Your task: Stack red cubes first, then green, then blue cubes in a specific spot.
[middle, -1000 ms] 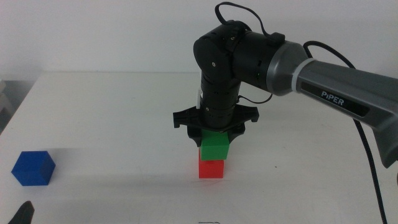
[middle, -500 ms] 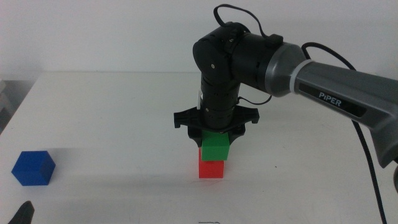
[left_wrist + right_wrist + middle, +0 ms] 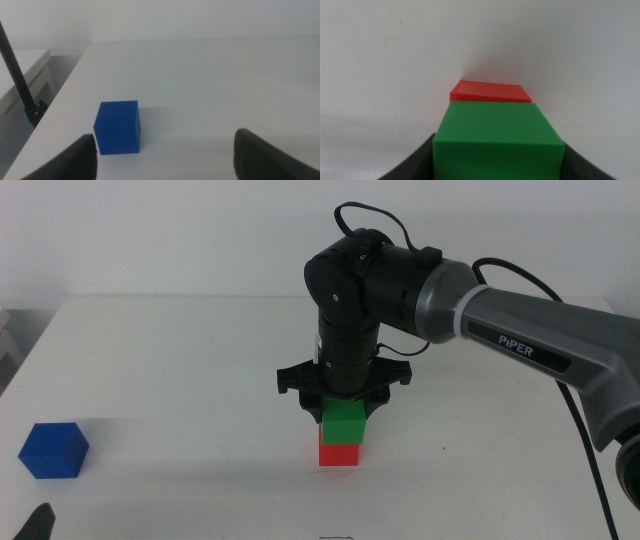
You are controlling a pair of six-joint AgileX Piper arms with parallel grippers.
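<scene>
In the middle of the table the red cube [image 3: 339, 453] rests on the white tabletop, and the green cube [image 3: 343, 423] sits right on top of it. My right gripper [image 3: 343, 410] comes straight down from above and is shut on the green cube. The right wrist view shows the green cube [image 3: 497, 140] between the two jaws of the right gripper [image 3: 497, 157], with the red cube [image 3: 490, 92] peeking out beneath. The blue cube [image 3: 54, 450] lies alone at the left; it appears as the blue cube [image 3: 117, 127] in front of my open left gripper [image 3: 165, 155].
The left gripper [image 3: 35, 525] waits at the bottom left corner of the middle view. The right arm [image 3: 540, 340] and its cable reach across the table's right half. A table edge lies beside the blue cube, with a dark pole beyond it.
The right gripper has sunk a little, bringing the green cube down onto the red one. The blue cube and left gripper have not moved.
</scene>
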